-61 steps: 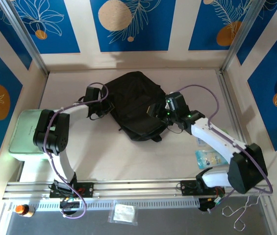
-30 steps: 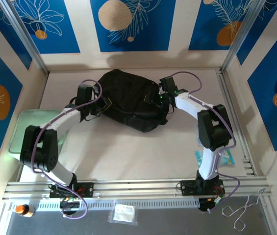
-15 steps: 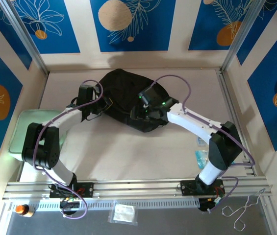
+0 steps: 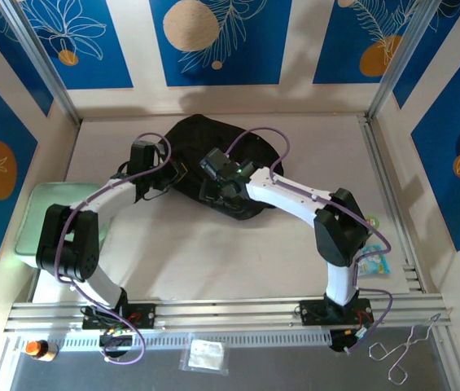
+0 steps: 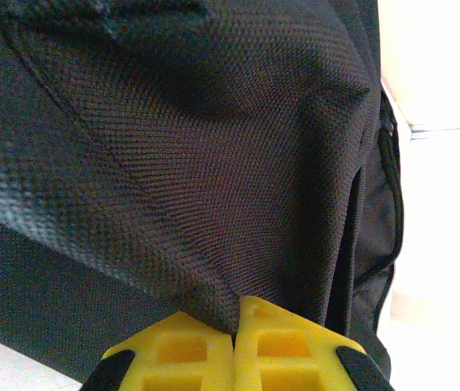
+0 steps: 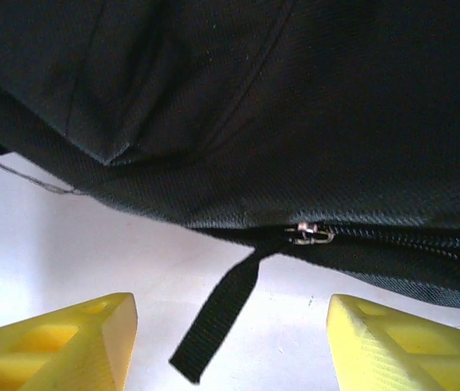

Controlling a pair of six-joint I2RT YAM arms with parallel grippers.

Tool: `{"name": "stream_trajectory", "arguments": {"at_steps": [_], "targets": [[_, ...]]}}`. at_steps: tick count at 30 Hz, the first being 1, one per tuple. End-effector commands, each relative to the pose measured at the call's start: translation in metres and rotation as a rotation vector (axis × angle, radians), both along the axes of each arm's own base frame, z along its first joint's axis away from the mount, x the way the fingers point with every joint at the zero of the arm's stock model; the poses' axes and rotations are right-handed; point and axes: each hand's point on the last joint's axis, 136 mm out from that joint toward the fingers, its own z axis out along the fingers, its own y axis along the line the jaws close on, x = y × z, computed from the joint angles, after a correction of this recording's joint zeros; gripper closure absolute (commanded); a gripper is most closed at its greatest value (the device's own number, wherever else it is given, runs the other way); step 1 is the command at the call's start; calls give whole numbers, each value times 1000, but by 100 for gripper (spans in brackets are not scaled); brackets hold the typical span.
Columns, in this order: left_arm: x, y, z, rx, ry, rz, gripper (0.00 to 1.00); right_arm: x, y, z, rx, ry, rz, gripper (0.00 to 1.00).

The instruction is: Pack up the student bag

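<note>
The student bag (image 4: 197, 138) lies on the pale worktop (image 4: 213, 261), toward the far side and about midway across, black and rumpled.

My left end effector (image 4: 167, 177) is at the bag's left edge. In the left wrist view, this end effector (image 5: 235, 314) has its yellow fingers (image 5: 189, 350) pressed together with a fold of the student bag (image 5: 173, 163) pinched between them. The woven fabric rises from the pinch in a taut ridge. A zip line runs down the bag's side to the right of it.

My right end effector (image 4: 213, 191) hangs over the bag's near edge, the arm reaching in from the bag's right. In the right wrist view, this end effector (image 6: 230, 305) stands open, with the yellow fingers (image 6: 75, 342) wide apart and nothing gripped between them. They are just short of the student bag (image 6: 295, 122) and not touching it. A metal zip pull (image 6: 311, 234) sits on the bag's lower seam, straight ahead of the gap. Just below it, a flat black strap (image 6: 217, 314) trails from the bag onto the worktop (image 6: 67, 236).

A pale green tray (image 4: 34, 220) sits well left of the bag, nearer to me. A small blue-and-white packet (image 4: 374, 261) lies well to the bag's right, also nearer to me.
</note>
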Motion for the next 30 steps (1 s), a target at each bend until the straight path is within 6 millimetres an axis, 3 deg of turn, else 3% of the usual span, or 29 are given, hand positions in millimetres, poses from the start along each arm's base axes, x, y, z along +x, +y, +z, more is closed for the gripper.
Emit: {"name": "stream_trajectory", "arguments": {"at_steps": [1,4,12,24,30], "targets": [[0,-13,14,-43,-46,-51,100,3,-5,-1,-24,23,-47,37],[0,-14,13,-45,-42,-53,100,5,-3,-3,-31,26,-46,40],[-1,-13,10,-38,-38,-52,100,1,-7,-3,-30,33,-38,61],[0,-13,9,-39,-33,-50,100,0,-21,4,-34,12,-36,76],[-1,-12,8,-34,-32,-46,100,0,-29,3,-46,-2,-32,96]]}}
